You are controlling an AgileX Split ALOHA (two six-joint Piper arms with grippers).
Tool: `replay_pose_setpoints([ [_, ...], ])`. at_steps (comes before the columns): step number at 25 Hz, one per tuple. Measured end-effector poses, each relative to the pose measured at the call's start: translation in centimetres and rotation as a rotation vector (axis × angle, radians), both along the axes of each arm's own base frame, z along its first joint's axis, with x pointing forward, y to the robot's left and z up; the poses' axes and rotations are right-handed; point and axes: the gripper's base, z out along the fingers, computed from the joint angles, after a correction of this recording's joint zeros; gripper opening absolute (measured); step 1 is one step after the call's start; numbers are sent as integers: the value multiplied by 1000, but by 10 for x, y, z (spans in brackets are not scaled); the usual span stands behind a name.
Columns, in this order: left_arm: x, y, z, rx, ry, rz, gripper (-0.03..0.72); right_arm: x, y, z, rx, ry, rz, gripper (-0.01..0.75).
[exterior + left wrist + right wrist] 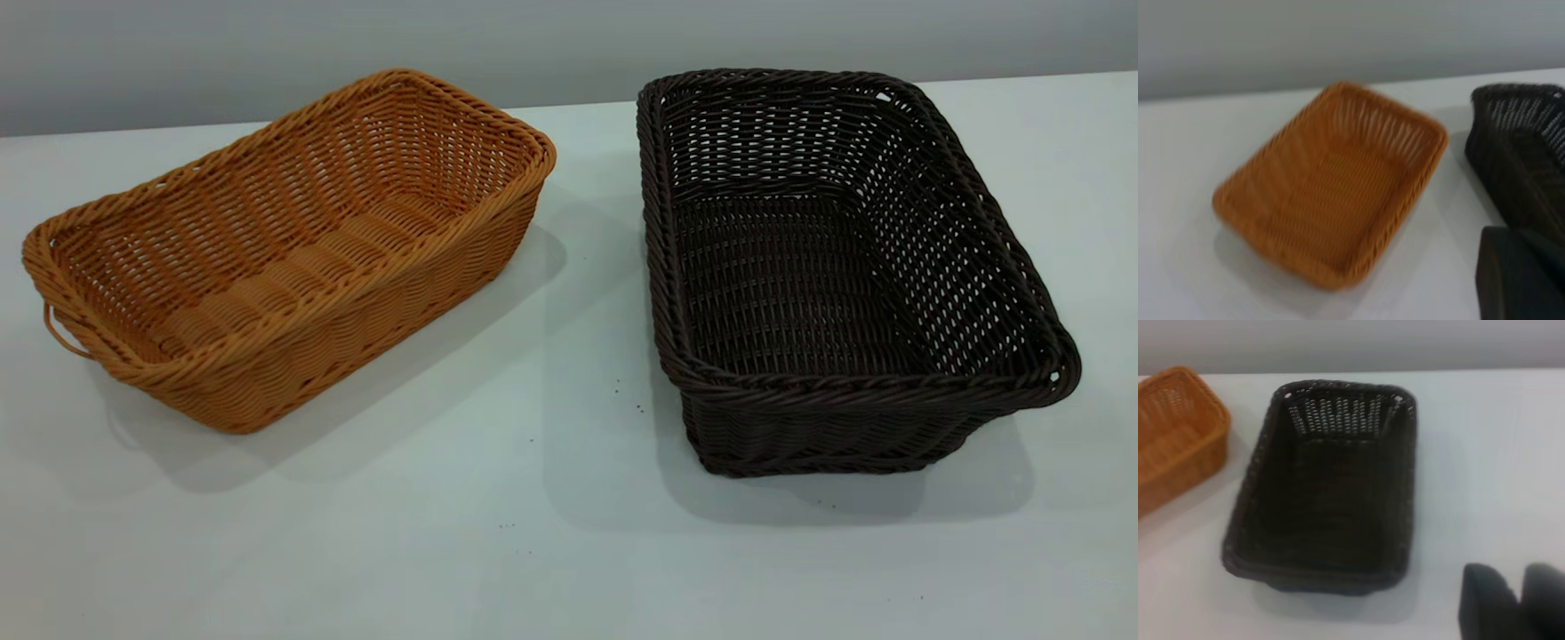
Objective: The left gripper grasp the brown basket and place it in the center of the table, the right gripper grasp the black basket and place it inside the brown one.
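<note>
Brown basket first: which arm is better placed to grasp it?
Left, probably. The brown basket sits on the table's left side, nearest the left arm, and fills the left wrist view. The black basket lies right, under the right wrist camera.

Neither arm shows from outside; my left gripper (pixel 1521 277) and right gripper (pixel 1515 603) hang above the table as dark blurs.
</note>
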Motion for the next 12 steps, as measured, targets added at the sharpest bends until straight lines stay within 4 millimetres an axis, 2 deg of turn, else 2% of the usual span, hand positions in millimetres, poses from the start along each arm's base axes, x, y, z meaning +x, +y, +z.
replay_pose_setpoints([
  [3, 23, -1, 11, 52, -11, -63, 138, 16, 1, 1, 82, 46, 20, 219],
  [5, 41, 0, 11, 98, 22, -103, 211, 26, 4, -1, 150, 108, 49, 262],
  [9, 80, 3, -2, 181, 107, -177, 372, 48, 8, -3, 258, 187, 114, 339],
  [12, 106, 1, -15, 245, 160, -258, 449, 65, 9, -5, 321, 218, 157, 358],
])
